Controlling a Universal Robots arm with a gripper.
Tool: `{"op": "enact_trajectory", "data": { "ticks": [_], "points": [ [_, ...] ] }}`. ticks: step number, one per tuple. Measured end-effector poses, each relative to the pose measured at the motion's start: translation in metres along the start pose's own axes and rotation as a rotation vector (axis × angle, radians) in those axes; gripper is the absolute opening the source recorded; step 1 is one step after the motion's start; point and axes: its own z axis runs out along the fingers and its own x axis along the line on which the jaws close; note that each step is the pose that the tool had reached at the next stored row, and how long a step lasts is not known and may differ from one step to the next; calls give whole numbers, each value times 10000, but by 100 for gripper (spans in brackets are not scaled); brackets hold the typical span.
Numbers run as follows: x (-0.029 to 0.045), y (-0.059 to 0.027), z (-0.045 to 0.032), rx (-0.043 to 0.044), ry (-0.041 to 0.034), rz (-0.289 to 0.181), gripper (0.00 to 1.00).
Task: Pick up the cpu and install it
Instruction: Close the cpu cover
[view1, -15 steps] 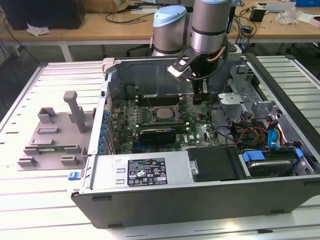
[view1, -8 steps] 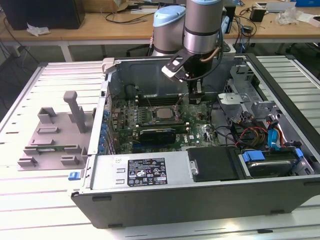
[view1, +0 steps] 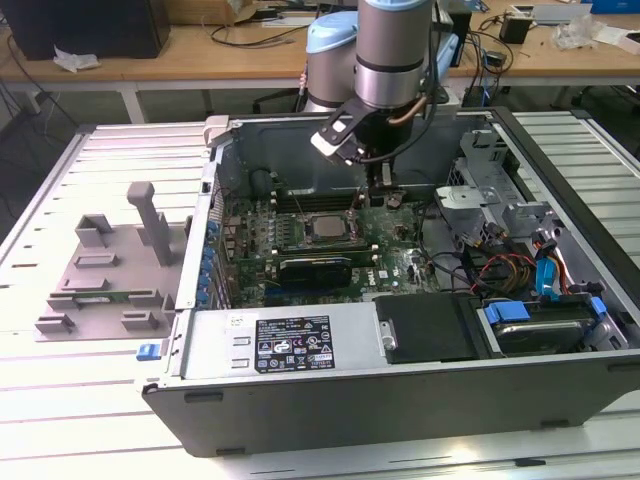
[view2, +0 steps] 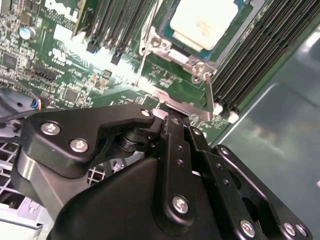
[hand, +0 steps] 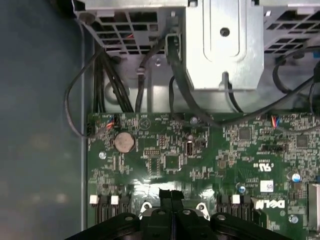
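Slatted white tabletop (view1: 60, 420) carries an open computer case (view1: 400, 400) lying on its side. Grey plastic tray (view1: 105, 275) sits on the tabletop just beside the case, at the exterior view's left.

Arm (view1: 392, 50) reaches down into the case from above, over the green motherboard (view1: 398, 258). Long black graphics card (view1: 315, 268) lies across the board, on the near side of the socket.

Gripper (view1: 378, 182) hangs low over the board, near the socket and to the exterior view's right of it. In the first wrist view the fingers (hand: 164, 194) are closed tip to tip, a thin seam between them, nothing seen held. Second wrist view: fingers (view2: 172, 150) close above a bright metal latch bar (view2: 175, 106); contact cannot be told.

The cpu (view1: 326, 226) lies flat in the socket, silvery top up, apart from the fingers; also seen in the second wrist view (view2: 202, 22).

Round coin cell (hand: 124, 142) on the board.
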Motion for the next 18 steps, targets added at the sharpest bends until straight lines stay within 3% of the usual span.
{"op": "enact_trajectory", "data": {
  "ticks": [2,9,18],
  "points": [
    [1,-54,-2,-29,43,7,11],
    [2,-160,-6,-32,42,28,11],
    [3,-180,-6,-32,42,32,11]
  ]
}}
